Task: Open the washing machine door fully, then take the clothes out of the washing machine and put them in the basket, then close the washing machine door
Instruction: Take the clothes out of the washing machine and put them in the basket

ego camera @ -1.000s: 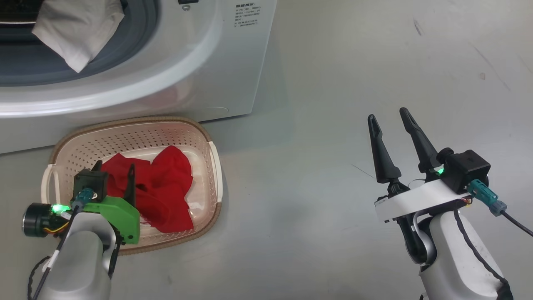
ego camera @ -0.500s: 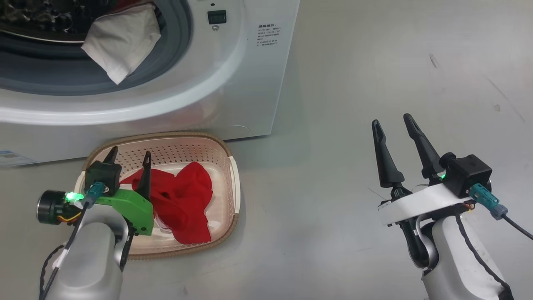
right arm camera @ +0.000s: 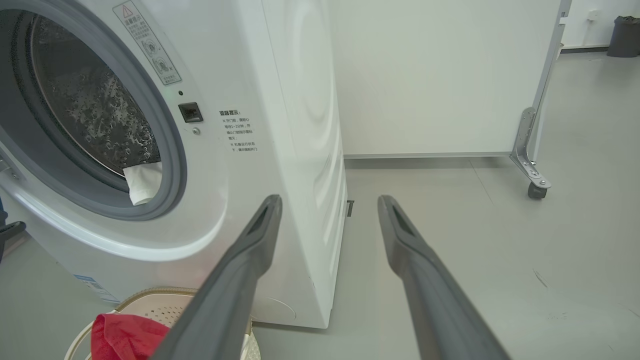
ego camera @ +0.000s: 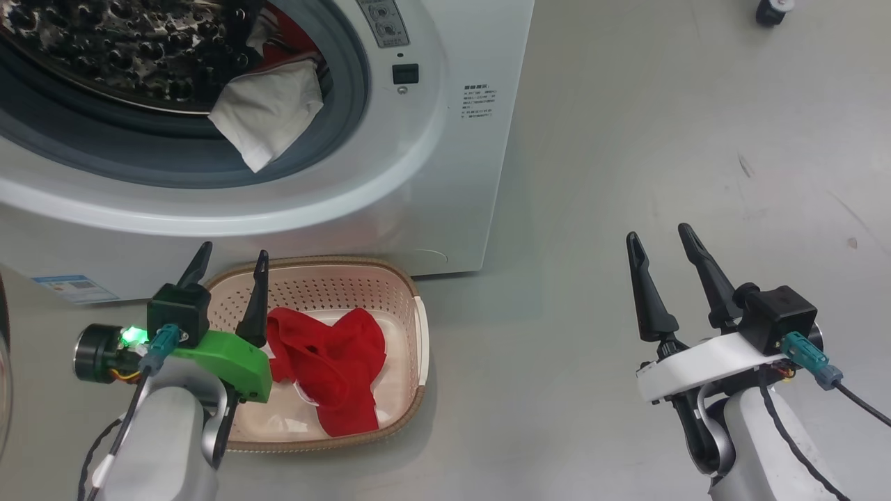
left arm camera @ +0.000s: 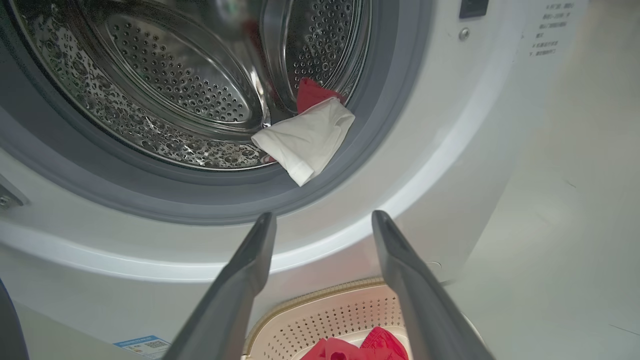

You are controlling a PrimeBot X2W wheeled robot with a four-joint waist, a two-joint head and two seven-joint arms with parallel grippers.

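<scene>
The washing machine (ego camera: 445,139) stands with its steel drum (left arm camera: 175,90) exposed. A white cloth (ego camera: 268,122) hangs over the grey rubber ring, with a red piece (left arm camera: 312,92) behind it. A dark curved sliver at the far left looks like the swung-out washing machine door (ego camera: 3,362). The cream basket (ego camera: 390,278) sits on the floor before the machine, holding a red garment (ego camera: 334,362). My left gripper (ego camera: 230,261) is open and empty above the basket's rear left rim, pointing at the drum. Over bare floor to the right, my right gripper (ego camera: 660,236) is open and empty.
A blue label (ego camera: 73,287) marks the machine's lower front. A white panel on a caster (right arm camera: 537,190) stands behind and right of the machine, with a dark bin (right arm camera: 625,35) further back. Grey floor stretches to the right.
The head camera has tilted up, so more of the drum shows. My left gripper has lifted from over the red garment towards the machine. Both grippers stay open.
</scene>
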